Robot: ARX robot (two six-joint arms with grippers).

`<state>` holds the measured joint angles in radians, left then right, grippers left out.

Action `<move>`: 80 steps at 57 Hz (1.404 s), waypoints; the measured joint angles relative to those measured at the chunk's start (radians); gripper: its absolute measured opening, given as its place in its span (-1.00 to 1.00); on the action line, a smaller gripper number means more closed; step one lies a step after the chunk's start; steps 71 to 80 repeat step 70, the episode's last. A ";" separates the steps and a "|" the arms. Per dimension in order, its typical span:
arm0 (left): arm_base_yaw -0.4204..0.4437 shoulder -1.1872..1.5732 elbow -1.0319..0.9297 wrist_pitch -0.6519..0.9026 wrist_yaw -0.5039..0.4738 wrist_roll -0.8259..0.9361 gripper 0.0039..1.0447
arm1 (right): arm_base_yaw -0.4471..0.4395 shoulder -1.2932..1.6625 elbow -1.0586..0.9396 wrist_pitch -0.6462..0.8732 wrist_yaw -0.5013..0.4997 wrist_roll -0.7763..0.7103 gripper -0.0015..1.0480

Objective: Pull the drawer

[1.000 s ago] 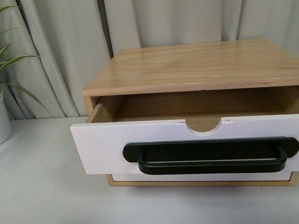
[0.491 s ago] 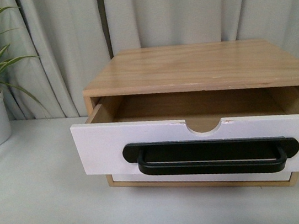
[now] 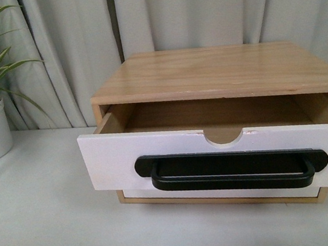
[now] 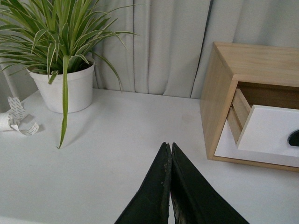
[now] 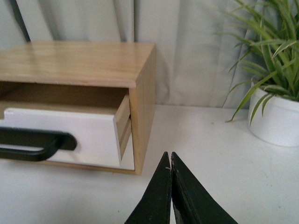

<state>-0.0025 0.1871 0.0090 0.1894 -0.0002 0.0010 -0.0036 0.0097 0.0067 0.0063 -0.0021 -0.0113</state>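
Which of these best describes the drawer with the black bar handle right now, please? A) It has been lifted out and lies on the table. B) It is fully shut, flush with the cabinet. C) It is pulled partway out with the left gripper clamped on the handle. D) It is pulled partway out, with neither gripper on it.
D: the drawer juts from the cabinet, interior showing, while the left gripper and right gripper are shut and clear of the handle.
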 joint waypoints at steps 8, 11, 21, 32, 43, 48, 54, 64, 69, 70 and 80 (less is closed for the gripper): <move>0.000 -0.170 0.000 -0.182 0.001 -0.001 -0.93 | 0.000 -0.005 0.000 -0.005 0.000 0.000 -0.97; 0.000 -0.181 0.000 -0.185 0.001 -0.002 -0.93 | 0.000 -0.005 0.000 -0.005 0.000 0.000 -0.97; 0.000 -0.182 0.000 -0.187 0.001 -0.002 -0.93 | 0.000 -0.006 0.000 -0.005 0.000 0.000 -0.97; 0.000 -0.183 0.000 -0.188 0.000 -0.003 -0.42 | 0.000 -0.006 0.000 -0.005 0.000 0.000 -0.57; 0.000 -0.183 0.000 -0.189 0.000 -0.003 0.36 | 0.000 -0.006 0.000 -0.005 0.000 0.000 0.24; 0.000 -0.183 0.000 -0.189 0.000 -0.003 0.77 | 0.000 -0.006 0.000 -0.005 0.000 0.000 0.61; 0.000 -0.183 0.000 -0.189 0.000 -0.003 0.88 | 0.000 -0.006 0.000 -0.005 0.000 0.001 0.86; 0.000 -0.183 0.000 -0.189 0.000 -0.003 0.89 | 0.000 -0.006 0.000 -0.005 0.000 0.001 0.83; 0.000 -0.183 0.000 -0.189 0.000 -0.003 0.89 | 0.000 -0.006 0.000 -0.005 0.000 0.001 0.83; 0.000 -0.183 0.000 -0.189 0.000 -0.003 0.89 | 0.000 -0.006 0.000 -0.005 0.000 0.001 0.83; 0.000 -0.183 0.000 -0.189 0.000 -0.003 0.89 | 0.000 -0.006 0.000 -0.005 0.000 0.001 0.83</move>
